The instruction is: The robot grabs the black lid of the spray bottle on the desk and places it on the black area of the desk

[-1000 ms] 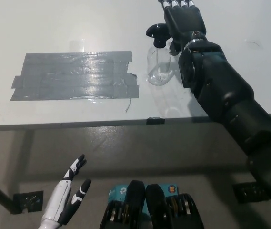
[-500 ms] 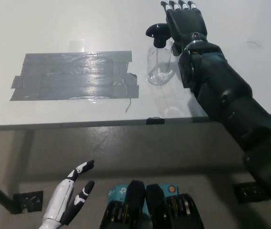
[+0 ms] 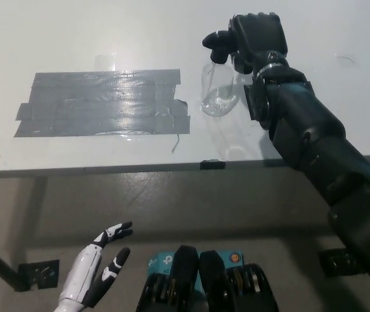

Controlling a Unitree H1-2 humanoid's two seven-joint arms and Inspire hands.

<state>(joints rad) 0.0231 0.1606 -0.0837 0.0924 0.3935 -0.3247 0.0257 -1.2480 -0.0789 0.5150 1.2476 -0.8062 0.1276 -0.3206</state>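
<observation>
A clear spray bottle stands upright on the white desk, right of a dark taped patch. Its black lid is on top of the bottle. My black right hand sits right against the lid, its fingers curled down and closed around the lid's right side. Only the lid's left end pokes out from the hand. My white left hand rests low at the lower left, below the desk edge, with its fingers spread and holding nothing.
The desk's front edge runs across the middle of the view, with grey floor beneath it. The dark patch lies just left of the bottle. A small scrap of tape sticks out at the patch's lower right.
My right hand's fingers, stretched out straight before, have curled down and closed on the lid. The left hand has shifted a little.
</observation>
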